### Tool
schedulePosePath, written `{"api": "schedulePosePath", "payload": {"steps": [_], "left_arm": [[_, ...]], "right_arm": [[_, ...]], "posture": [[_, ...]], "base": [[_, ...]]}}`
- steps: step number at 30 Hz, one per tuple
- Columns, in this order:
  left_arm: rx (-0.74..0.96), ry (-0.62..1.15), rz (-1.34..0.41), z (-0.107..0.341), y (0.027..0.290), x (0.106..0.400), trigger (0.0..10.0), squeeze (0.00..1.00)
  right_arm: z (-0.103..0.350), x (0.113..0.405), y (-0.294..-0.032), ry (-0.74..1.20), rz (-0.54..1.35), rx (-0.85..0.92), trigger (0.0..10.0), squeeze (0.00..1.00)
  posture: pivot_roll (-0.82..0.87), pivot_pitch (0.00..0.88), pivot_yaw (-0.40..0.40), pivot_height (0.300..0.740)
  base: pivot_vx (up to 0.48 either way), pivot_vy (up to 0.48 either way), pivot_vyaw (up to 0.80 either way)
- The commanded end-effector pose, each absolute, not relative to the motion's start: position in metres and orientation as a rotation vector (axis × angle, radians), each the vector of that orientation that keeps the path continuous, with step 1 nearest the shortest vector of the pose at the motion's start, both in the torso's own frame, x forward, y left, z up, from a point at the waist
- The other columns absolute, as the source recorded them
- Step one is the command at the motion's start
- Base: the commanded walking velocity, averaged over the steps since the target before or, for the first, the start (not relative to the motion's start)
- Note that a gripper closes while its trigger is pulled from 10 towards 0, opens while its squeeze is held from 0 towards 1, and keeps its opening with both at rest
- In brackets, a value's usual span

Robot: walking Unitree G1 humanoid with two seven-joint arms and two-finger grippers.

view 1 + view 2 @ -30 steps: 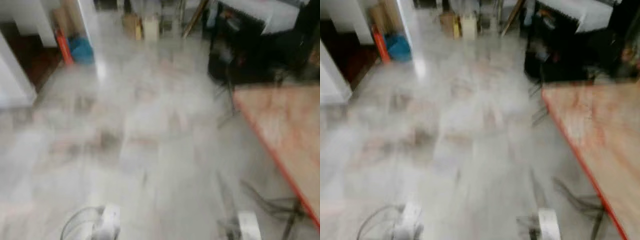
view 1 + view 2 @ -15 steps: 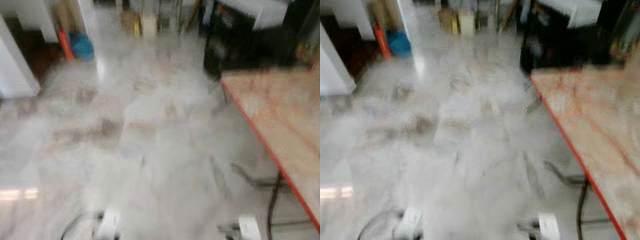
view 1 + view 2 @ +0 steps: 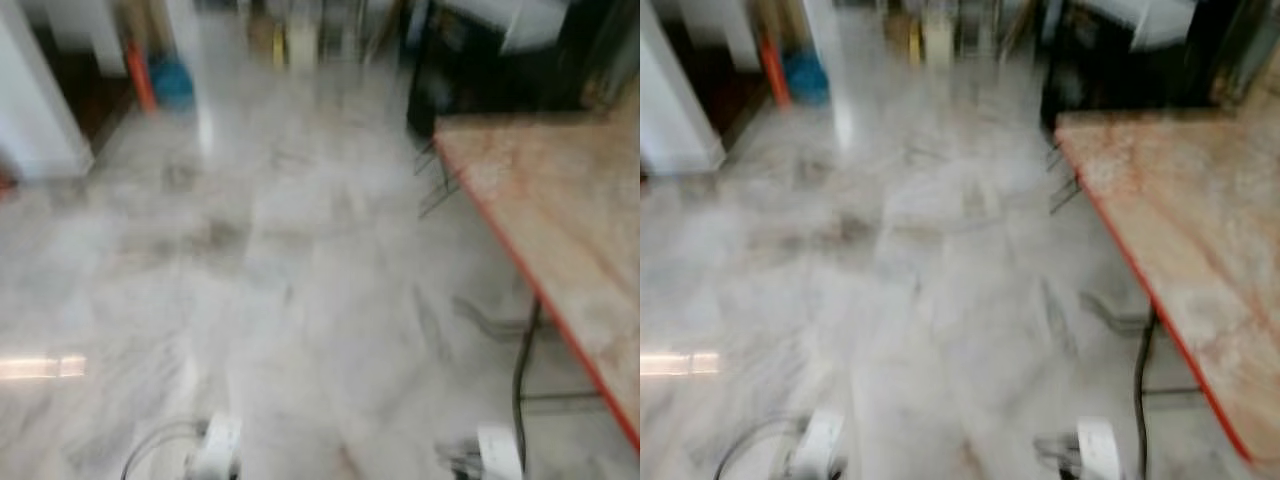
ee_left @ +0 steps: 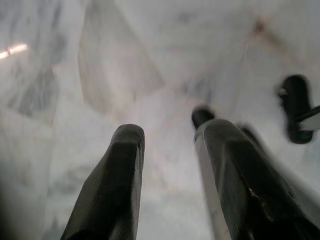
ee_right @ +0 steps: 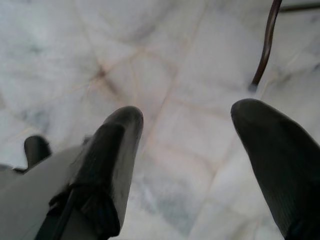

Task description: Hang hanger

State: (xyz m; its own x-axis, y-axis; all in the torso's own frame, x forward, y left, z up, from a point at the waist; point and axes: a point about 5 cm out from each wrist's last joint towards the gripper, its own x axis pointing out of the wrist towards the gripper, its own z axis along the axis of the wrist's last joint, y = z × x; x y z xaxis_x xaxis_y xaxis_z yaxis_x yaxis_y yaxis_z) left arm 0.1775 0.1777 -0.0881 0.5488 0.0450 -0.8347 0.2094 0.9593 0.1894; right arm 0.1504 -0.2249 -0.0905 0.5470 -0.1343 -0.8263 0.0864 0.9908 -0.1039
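Both arms hang low over a pale marble floor (image 3: 300, 300), and the eye views are blurred by motion. My left gripper (image 4: 167, 145) points down at the tiles, open, with nothing between its black fingers (image 4: 120, 170). My right gripper (image 5: 185, 120) is also open and empty above the floor, its fingers (image 5: 117, 150) spread wide. The two wrists sit at the bottom edge of the eye views, left arm (image 3: 218, 448) and right arm (image 3: 496, 452).
A marble-patterned table with an orange edge (image 3: 560, 230) stands at my right, its dark curved leg (image 5: 265, 45) close to the right gripper. Black furniture (image 3: 480, 60) stands behind it. A white wall corner (image 3: 40, 110), a blue item (image 3: 172, 80) and boxes (image 3: 290, 40) lie far ahead.
The whole picture has shifted with the camera: the table now reaches further left and nearer, and the white wall corner shows slightly more at the left. Both arms keep their places.
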Motion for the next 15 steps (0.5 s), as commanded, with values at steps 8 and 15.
{"api": "schedulePosePath", "payload": {"steps": [8,15], "left_arm": [[0.279,0.99,-0.113,-0.0881,0.173,0.1788,10.0,0.0],[0.281,0.99,-0.115,-0.0881,0.173,0.1788,10.0,0.0]], "right_arm": [[-0.0894,0.1507,-0.2294,0.981,-0.143,-0.064,10.0,0.0],[-0.0894,0.1508,-0.2289,0.981,-0.142,-0.064,10.0,0.0]], "posture": [[-0.14,0.0,0.009,0.74],[-0.14,0.0,0.01,0.74]], "base": [[-0.361,0.0,0.0],[-0.363,0.0,0.0]]}}
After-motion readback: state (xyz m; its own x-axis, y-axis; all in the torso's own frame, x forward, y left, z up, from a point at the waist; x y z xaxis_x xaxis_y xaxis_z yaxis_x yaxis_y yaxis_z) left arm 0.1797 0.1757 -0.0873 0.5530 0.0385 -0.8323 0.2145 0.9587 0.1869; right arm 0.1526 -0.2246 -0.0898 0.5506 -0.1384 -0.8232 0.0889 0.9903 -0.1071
